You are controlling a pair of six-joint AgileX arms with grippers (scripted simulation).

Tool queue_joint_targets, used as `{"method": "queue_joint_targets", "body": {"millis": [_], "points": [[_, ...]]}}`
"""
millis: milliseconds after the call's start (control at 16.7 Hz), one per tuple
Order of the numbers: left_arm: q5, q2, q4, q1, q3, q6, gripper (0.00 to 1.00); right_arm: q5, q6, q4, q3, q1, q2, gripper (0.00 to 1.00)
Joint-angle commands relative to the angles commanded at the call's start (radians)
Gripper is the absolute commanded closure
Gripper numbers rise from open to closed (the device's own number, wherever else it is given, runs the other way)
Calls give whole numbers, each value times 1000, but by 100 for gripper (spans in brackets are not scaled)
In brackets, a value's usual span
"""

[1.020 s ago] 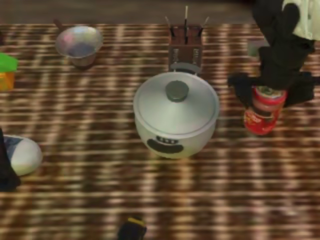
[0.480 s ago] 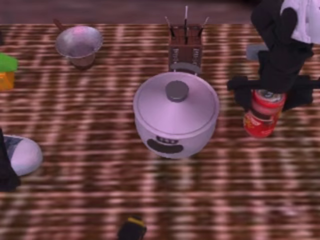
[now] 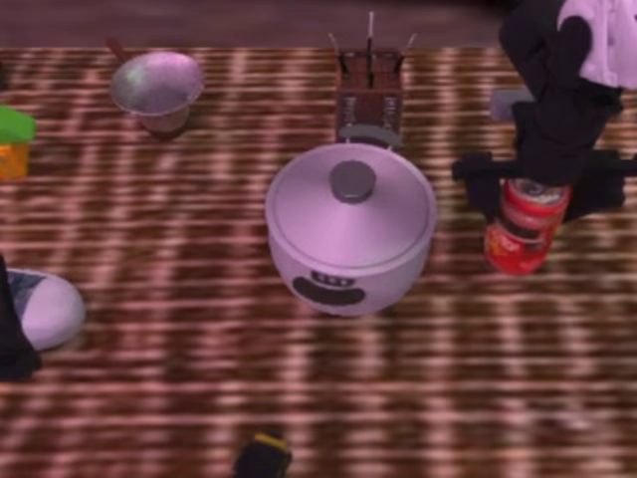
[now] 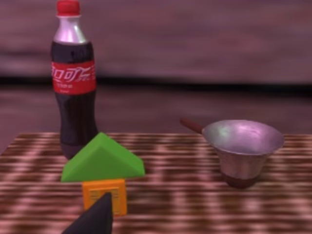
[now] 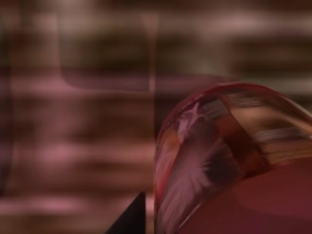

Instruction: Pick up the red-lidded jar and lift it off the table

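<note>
Brown-and-tan woven stripes cover the worktop (image 3: 179, 388). At its 9 o'clock edge the left gripper (image 3: 12, 344) sits parked beside a pale rounded object (image 3: 48, 307); whether its fingers are apart or closed I cannot tell. Just above that, toward 10 o'clock, stands an orange box with a green top (image 3: 12, 141), and the left wrist view shows a cola bottle (image 4: 74, 83) behind it. A metal bowl with a handle (image 3: 156, 88) rests at 11 o'clock. A lidded silver pot (image 3: 348, 224) fills the centre, with a brown knife block (image 3: 368, 95) at 12 o'clock behind it. At 3 o'clock the red-lidded jar (image 3: 523, 224) appears tilted, directly under the right gripper (image 3: 542, 179), whose dark fingers flank its upper part, apparently closed on it. The right wrist view shows the jar's side close up.
</note>
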Motion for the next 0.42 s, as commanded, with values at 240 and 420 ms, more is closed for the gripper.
{"method": "queue_joint_targets", "body": {"millis": [240,420], "points": [[0,0,0,0,0,0,0,0,0,0,0,0,0,0],[0,0,0,0,0,0,0,0,0,0,0,0,0,0]]}}
